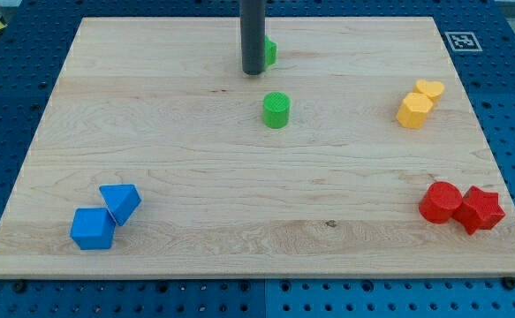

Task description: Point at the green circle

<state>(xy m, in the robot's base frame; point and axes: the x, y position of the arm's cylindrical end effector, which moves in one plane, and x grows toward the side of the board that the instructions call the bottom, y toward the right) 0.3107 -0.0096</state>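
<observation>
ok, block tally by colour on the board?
Green: 2, the green cylinder and a green block partly hidden behind my tip
Yellow: 2, hexagon and heart
Red: 2, cylinder and star-like block
Blue: 2, cube and wedge
Total: 8

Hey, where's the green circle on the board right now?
The green circle sits near the board's middle, toward the view's top, just below and slightly right of my tip, with another green block half hidden behind the rod.
</observation>
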